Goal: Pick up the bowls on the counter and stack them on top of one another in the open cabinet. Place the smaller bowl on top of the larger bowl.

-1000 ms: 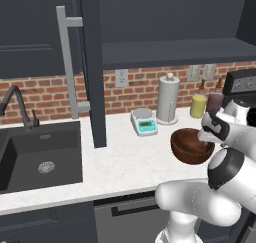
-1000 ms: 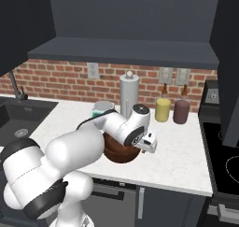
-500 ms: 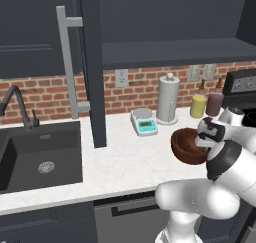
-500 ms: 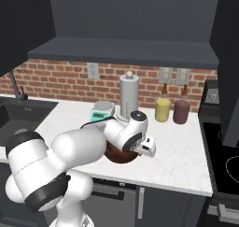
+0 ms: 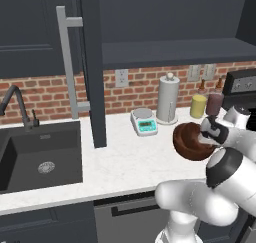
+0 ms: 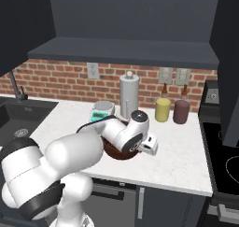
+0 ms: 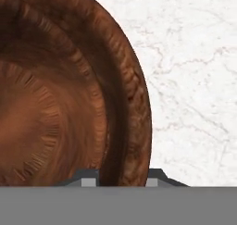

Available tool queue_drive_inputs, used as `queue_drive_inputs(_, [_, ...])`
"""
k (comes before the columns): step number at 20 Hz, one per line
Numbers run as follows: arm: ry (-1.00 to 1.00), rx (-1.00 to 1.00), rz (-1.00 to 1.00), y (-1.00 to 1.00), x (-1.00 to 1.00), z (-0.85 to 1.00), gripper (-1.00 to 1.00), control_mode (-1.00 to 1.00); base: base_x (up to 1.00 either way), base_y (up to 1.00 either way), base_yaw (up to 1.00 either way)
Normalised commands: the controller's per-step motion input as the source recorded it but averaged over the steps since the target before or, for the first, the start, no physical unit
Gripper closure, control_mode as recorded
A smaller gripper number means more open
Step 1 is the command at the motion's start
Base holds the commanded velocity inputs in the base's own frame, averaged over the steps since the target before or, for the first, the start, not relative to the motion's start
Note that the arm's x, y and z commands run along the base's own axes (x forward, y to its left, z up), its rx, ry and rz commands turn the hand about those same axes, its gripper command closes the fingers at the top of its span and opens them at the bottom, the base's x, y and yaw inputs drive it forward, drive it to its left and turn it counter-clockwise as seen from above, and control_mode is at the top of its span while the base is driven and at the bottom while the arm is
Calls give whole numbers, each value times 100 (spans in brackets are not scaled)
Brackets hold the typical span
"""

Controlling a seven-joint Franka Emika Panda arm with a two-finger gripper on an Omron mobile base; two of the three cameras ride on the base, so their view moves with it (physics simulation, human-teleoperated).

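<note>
The larger bowl [image 5: 189,141], wide and reddish-brown, is held just off the white counter [image 5: 125,162] in front of the paper-towel roll. My gripper [image 5: 204,133] is at its right rim. In the hand view the larger bowl [image 7: 69,103] lies close under the hand, and the gripper [image 7: 121,177] is shut on its rim, one fingertip inside and one outside. From the right base view my arm covers most of the larger bowl [image 6: 114,152]. The open cabinet [image 5: 170,52] hangs above, its door [image 5: 92,67] swung out to the left. The smaller bowl is nested inside the larger bowl.
A paper-towel roll [image 5: 168,99], a small kitchen scale [image 5: 144,122], a yellow bottle [image 5: 198,106] and a dark red bottle [image 5: 215,103] line the brick wall behind the bowl. The black sink [image 5: 40,157] lies far left. A stove [image 6: 226,156] borders the counter on the right.
The jaws have gone from wide open to shut on the larger bowl's rim. The hand has settled lower onto that rim.
</note>
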Motion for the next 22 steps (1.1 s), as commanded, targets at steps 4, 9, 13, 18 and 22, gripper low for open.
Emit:
queue_drive_inputs(4, [-37, 0, -11, 3, -42, 100, 100, -100, 0, 0, 0])
queue_drive_inputs(9, [-35, 0, -13, 10, -38, 100, 100, -100, 0, 0, 0])
queue_drive_inputs(13, [-24, 0, -10, 11, -38, 100, 100, -100, 0, 0, 0])
queue_drive_inputs(18, [-12, 0, -13, 4, -13, 100, 100, -100, 0, 0, 0])
queue_drive_inputs(22, [-1, 0, -11, 11, -12, 100, 100, -100, 0, 0, 0])
